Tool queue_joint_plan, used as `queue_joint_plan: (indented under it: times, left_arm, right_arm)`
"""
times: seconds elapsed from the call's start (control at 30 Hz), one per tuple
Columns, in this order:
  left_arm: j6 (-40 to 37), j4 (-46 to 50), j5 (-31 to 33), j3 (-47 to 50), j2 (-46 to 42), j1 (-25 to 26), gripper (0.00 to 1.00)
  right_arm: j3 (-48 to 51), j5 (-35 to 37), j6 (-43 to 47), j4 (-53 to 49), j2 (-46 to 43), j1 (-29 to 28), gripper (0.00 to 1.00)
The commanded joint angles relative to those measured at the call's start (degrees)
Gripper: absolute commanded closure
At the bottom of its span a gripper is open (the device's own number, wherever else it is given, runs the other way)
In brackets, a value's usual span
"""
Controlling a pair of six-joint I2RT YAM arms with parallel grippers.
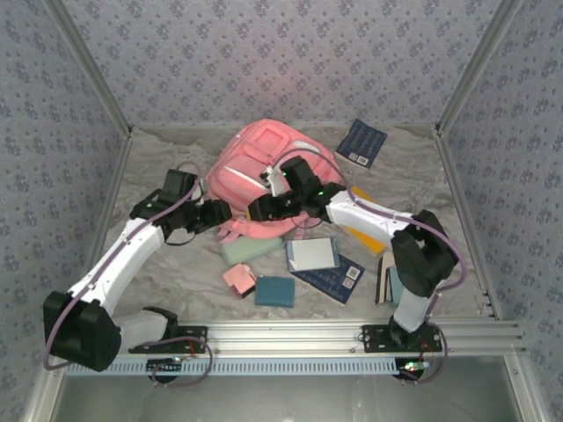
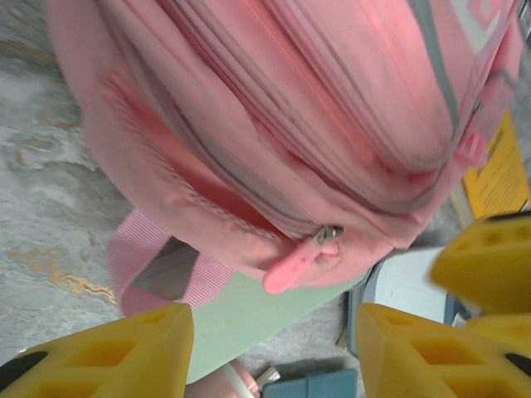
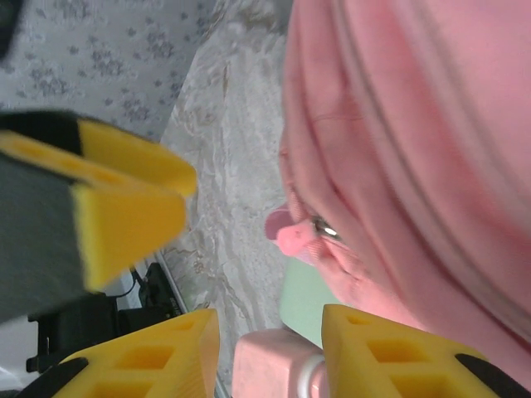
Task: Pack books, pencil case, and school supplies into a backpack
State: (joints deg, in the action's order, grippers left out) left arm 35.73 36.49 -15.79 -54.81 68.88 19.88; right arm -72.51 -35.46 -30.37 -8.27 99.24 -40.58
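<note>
the backpack lies at the middle of the table, towards the far side, and from what shows its main zipper looks open, the pink pull tab hanging at the near end of the seam. nothing appears packed: the pencil case sits just near of the bag, partly under its edge, with the pink boxy piece and the dark teal block nearer again, the white-and-light-blue book on a navy book to their right, and another navy book at the far right. so the task looks barely begun, with the bag's zipper already open. both arms reach in to the bag's near edge: the left hand is moderately wide and empty, aimed at the tab, and the right hand, just beside it, has its fingers parted and holds nothing.
</note>
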Motion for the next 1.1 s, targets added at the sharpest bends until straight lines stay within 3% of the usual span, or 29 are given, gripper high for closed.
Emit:
queue_joint_plan:
  times: [0.0,0.13,0.37,0.6,1.07]
  left_arm:
    - [-3.14,1.35,0.92,-1.16,2.16,2.0,0.47]
    - [-1.95,-0.77,1.17,1.32,2.4,1.87,0.47]
    - [3.13,-13.31,-7.86,9.36,0.38,0.52,0.46]
    - [7.71,-22.62,-11.86,13.79,0.07,-0.63,0.48]
    - [11.43,-28.93,-13.72,15.47,2.5,-0.72,0.57]
  right_arm:
    - [1.18,1.02,1.68,-1.94,-4.33,2.14,0.61]
    - [2.66,1.29,2.16,-2.31,-5.76,3.36,0.62]
    - [5.38,-0.23,1.86,-1.26,-6.07,4.13,0.61]
    - [5.43,-1.36,1.02,0.14,-5.13,4.72,0.61]
    - [4.71,-2.31,0.14,0.39,-4.12,5.92,0.65]
